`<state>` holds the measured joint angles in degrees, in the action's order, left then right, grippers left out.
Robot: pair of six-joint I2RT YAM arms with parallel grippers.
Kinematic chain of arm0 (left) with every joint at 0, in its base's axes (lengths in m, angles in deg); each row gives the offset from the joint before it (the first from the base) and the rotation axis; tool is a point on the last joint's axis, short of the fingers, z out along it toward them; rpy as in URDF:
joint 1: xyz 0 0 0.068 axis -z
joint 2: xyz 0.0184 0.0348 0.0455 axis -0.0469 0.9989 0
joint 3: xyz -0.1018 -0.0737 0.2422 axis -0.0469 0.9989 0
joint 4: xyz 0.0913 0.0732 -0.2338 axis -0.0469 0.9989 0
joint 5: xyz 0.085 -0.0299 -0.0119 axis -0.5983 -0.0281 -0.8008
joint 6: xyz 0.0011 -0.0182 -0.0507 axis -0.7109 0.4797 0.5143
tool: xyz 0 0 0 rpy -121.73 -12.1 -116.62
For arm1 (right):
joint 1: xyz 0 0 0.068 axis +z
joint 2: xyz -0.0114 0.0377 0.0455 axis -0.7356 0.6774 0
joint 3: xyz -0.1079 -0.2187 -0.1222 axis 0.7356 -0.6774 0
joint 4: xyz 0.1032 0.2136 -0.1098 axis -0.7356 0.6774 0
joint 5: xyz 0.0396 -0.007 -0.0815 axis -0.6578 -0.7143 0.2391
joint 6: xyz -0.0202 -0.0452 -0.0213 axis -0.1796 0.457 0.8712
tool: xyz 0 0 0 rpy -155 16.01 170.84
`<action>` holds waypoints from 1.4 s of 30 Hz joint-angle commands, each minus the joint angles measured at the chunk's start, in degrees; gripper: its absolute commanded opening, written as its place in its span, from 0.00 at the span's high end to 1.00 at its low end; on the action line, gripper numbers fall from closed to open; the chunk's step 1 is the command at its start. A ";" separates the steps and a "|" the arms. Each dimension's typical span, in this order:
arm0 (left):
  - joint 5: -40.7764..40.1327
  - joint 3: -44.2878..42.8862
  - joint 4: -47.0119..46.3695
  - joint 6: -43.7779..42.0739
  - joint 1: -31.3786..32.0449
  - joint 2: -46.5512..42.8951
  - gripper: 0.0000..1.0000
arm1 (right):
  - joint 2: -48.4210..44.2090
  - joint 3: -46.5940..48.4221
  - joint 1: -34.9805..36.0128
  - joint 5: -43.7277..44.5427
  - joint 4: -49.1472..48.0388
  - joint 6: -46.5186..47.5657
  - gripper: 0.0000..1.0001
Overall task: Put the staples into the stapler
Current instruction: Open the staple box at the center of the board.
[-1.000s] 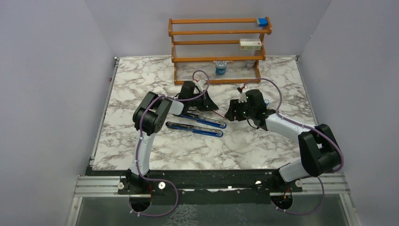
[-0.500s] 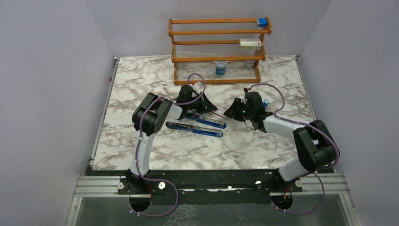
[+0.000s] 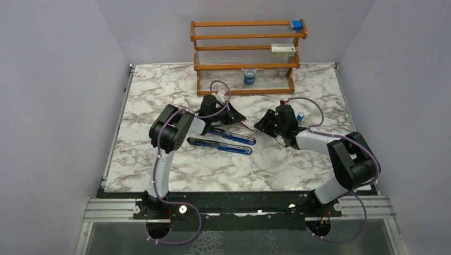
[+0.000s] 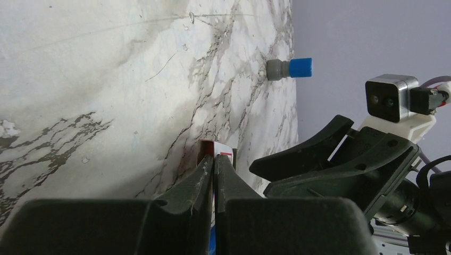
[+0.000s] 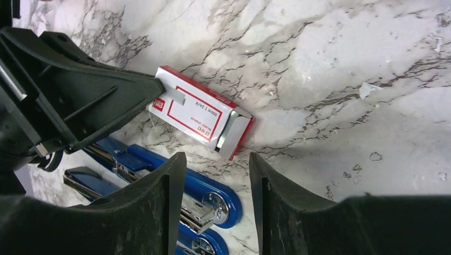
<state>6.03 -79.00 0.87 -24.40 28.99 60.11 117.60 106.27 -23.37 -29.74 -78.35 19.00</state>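
Observation:
Two blue staplers lie on the marble table, side by side; a metal channel shows in the right wrist view (image 5: pixel 205 204). My left gripper (image 3: pixel 240 120) is shut on a small flat red-and-white box (image 5: pixel 194 111), which it pinches at one end (image 4: pixel 218 147). The box's far end is open, with a grey tray (image 5: pixel 227 132) sticking out. My right gripper (image 5: pixel 215 164) is open and empty, just right of the box and above a stapler's round end. No loose staples show.
A wooden rack (image 3: pixel 247 53) stands at the back with a blue block (image 3: pixel 296 24), a white box (image 3: pixel 283 50) and a blue-and-white cup (image 3: pixel 249 77). A small blue-and-grey cylinder (image 3: pixel 301 115) lies behind my right gripper and also shows in the left wrist view (image 4: pixel 290 68).
My right gripper has barely moved from beside the box held by my left gripper. The left gripper has shifted slightly. The staplers have not moved.

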 commanded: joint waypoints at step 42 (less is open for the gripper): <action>-5.49 5.23 -16.75 10.37 -1.96 3.56 1.00 | 11.33 4.48 0.09 3.35 -5.07 -5.11 0.43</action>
<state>1.38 -74.26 -12.88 -13.95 27.13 62.60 125.80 109.35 -23.37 -28.14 -84.23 13.80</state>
